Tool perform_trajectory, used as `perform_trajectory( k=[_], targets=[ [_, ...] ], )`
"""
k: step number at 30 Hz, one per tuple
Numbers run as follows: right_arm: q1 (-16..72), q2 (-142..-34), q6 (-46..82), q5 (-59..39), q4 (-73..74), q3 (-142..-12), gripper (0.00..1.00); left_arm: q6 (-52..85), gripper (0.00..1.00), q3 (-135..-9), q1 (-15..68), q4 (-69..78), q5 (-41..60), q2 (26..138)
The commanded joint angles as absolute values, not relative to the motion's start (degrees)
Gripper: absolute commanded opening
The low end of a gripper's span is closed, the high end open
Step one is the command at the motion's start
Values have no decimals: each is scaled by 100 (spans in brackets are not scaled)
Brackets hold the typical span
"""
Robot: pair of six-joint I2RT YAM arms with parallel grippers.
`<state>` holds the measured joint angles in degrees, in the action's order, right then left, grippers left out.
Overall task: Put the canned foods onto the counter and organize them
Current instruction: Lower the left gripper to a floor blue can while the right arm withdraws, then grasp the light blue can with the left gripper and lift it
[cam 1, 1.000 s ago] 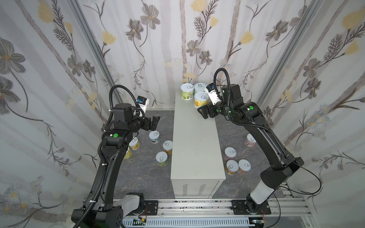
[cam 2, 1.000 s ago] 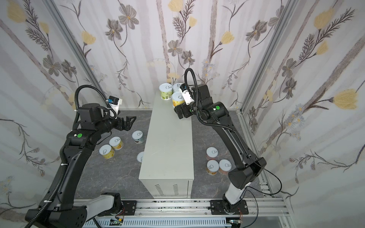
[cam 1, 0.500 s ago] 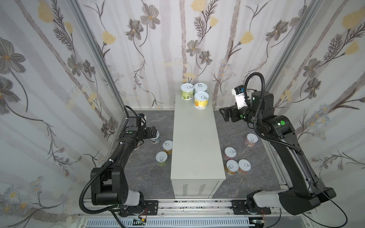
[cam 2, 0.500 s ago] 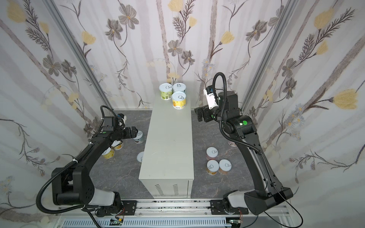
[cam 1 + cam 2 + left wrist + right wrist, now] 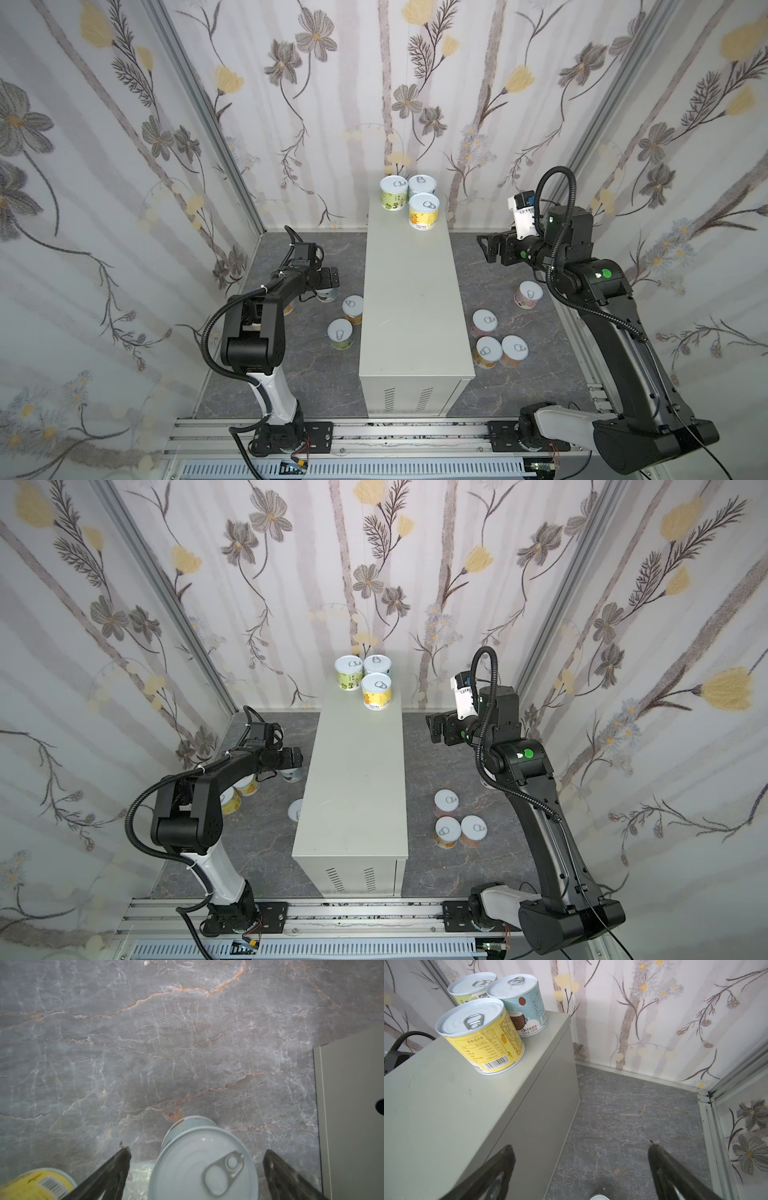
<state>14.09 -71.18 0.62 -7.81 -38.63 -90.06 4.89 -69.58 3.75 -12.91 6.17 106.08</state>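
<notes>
Floor [image 5: 307,374]: dark grey marbled; carries desk + loose cans.
Desk [image 5: 411,299]: long pale grey-beige metal box mid-floor, vent slots on near end. Top mostly bare, 3 cans bunched at far end.
R arm [image 5: 598,286]: raised on R side of desk, wrist turned toward desk's far half.
L arm [image 5: 266,307]: low, stretched over floor on L side of desk.
R jaws: spread wide, nothing btw them; in air just beside desk's R edge. In R wrist view one of the fingers [image 5: 492,1172] overlaps the desk's side wall, the other shows against floor.
L jaws: spread wide, grasping nothing; hang over pale-blue can [image 5: 204,1163], which stands on floor near desk's L wall. In L wrist view its white lid lies btw the two fingers, gap on each side, no contact seen. Can't tell if tips reach below lid level.
Desk cans: yellow pineapple can [image 5: 481,1039] upright, nearest R jaws but well apart from them. Coconut can [image 5: 519,1001] + green can [image 5: 469,987] right behind it, packed close.
L floor cans: yellow can [image 5: 35,1184] just outside L jaws; orange-label can [image 5: 352,309] + green-label can [image 5: 340,334] upright by desk's L wall.
R floor cans: pink can [image 5: 528,294] alone near R arm; three-can cluster [image 5: 488,351] close to desk's R wall.
</notes>
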Motion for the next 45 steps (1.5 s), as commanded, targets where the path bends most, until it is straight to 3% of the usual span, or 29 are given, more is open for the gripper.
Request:
perform_trajectory(
  k=[1,10,20,38,45],
  targets=[
    [1376,-7144,46,-927,-3622,-8975,100,460,100,-7213,501,-1402,424,10876],
    [1343,-7373,-1,-1019,-3514,-9018,100,352,100,-7269,1008,-1898,-501,11124],
    [1333,-7567,-35,-1231,-3427,-9004,100,787,91,-6846,1044,-1680,-799,10792],
    [1345,-7757,-113,-1387,-3336,-9043,99,618,62,-6982,1037,-2104,-738,10450],
    [1362,-8017,-377,-1635,-3634,-9567,98,364,59,-8253,987,-3267,-647,9859]
  ],
)
